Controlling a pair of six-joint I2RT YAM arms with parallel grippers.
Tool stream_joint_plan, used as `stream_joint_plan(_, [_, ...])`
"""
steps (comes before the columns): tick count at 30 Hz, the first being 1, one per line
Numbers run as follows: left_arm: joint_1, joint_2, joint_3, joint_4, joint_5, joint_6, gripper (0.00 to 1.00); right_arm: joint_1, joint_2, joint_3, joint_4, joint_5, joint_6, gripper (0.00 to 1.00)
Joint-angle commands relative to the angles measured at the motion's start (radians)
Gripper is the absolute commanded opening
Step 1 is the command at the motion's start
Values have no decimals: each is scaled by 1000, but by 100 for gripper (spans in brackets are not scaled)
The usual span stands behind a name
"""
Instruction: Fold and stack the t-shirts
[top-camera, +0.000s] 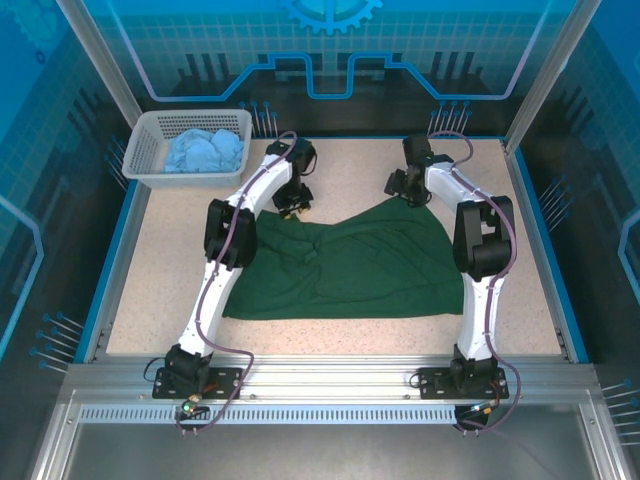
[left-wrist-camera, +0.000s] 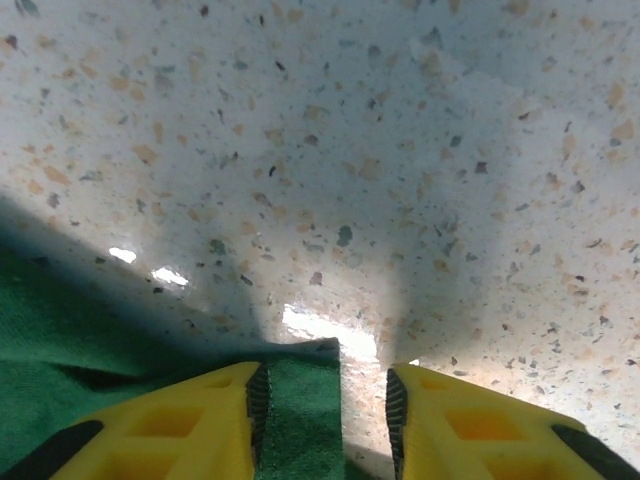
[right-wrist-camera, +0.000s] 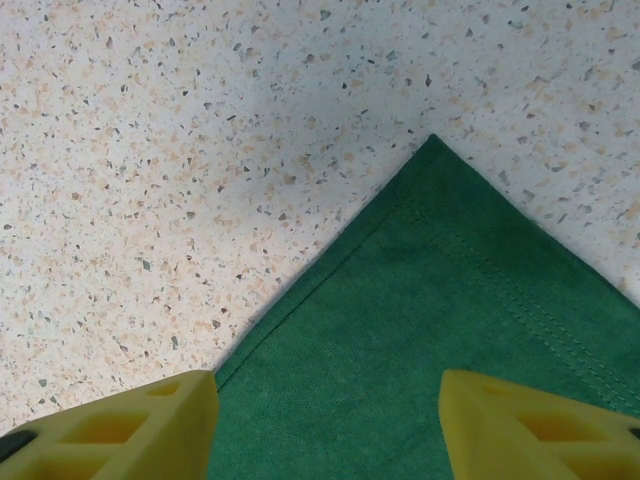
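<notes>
Aluminium rail (top-camera: 330, 382), near edge: both arm bases are bolted to it. Speckled table (top-camera: 165, 270): the dark green t-shirt (top-camera: 350, 265) lies spread at centre, rumpled towards its left. White lattice basket (top-camera: 150, 168), far left corner: holds the light blue t-shirt (top-camera: 205, 150), bunched. Right gripper (right-wrist-camera: 328, 385): fingers wide apart over the green shirt's far right corner, gripping nothing. Left gripper (left-wrist-camera: 325, 385): fingers apart, with the shirt's far left edge between them, against one pad and not pinched.

Dark green t-shirt (top-camera: 350, 265) outspread; light blue t-shirt (top-camera: 205, 152) bunched in basket (top-camera: 150, 178)
</notes>
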Motion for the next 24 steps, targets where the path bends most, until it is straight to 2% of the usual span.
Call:
stream_joint_plan(1, [-17,32,20,-39,-23,20,36,-16,22,21,-23,-16,4,61])
stream_joint_plan(6, [-22,40,22,-41,-49,22,31,-19,21,18,-22,-19,4,60])
stream_joint_plan(17, [-25,47,46,-39,-59,20,13,-34,13,13,-22,-33,4,59])
stream_joint_plan(24, [-28,-8,50,-24,-60,24,2,-61,41,83,-68,6,35,60])
